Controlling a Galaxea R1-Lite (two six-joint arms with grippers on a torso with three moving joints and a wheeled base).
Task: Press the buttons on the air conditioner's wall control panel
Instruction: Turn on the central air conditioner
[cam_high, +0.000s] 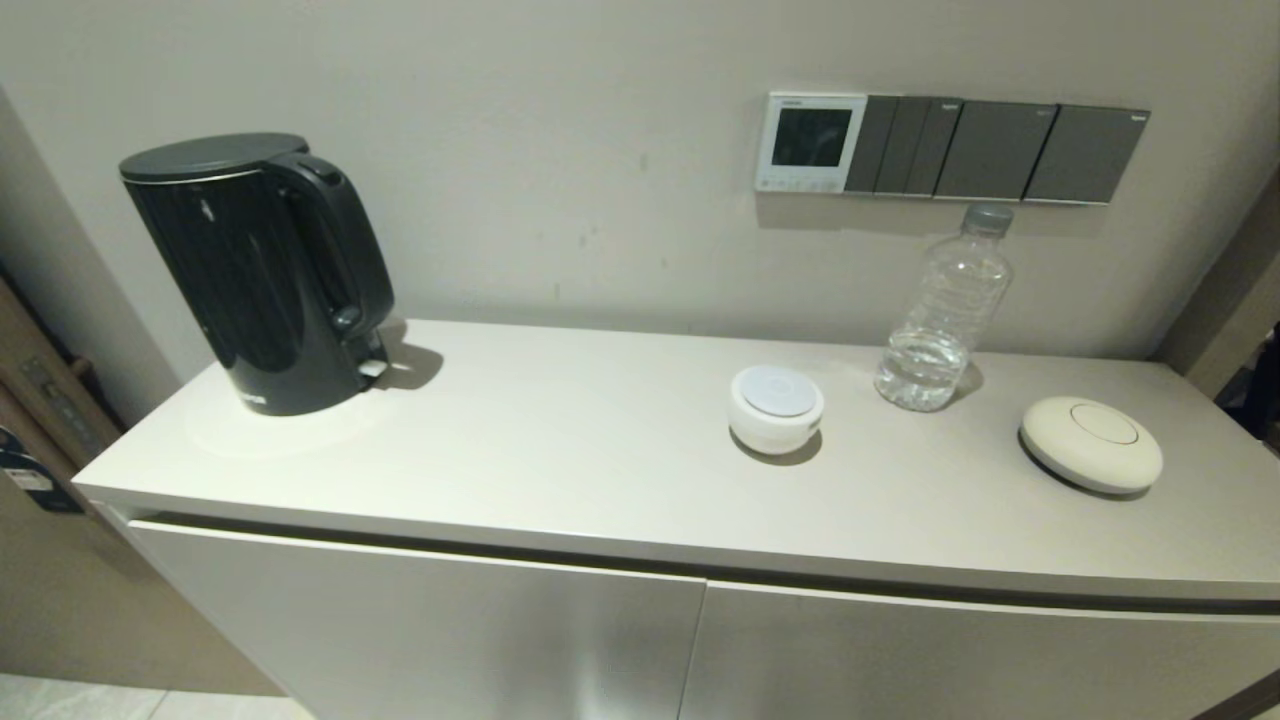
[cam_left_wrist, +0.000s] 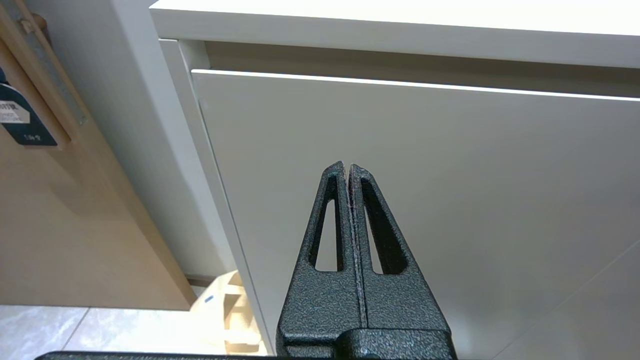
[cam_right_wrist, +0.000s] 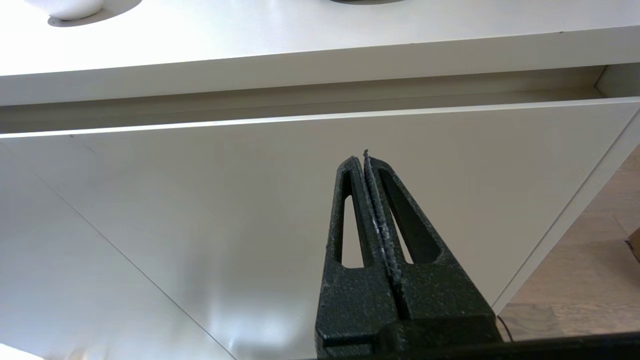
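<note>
The air conditioner's wall control panel (cam_high: 810, 143) is a small white-framed square with a dark screen, on the wall above the cabinet's right half. Its row of tiny pale buttons (cam_high: 800, 184) runs along its lower edge. Neither gripper shows in the head view. My left gripper (cam_left_wrist: 347, 167) is shut and empty, low in front of the cabinet's left door. My right gripper (cam_right_wrist: 364, 159) is shut and empty, low in front of the right door, below the countertop edge.
Dark grey switch plates (cam_high: 1000, 150) sit right of the panel. On the countertop (cam_high: 560, 440) stand a black kettle (cam_high: 265, 270), a white round device (cam_high: 776, 408), a clear water bottle (cam_high: 945, 315) under the switches, and a cream disc (cam_high: 1092, 443).
</note>
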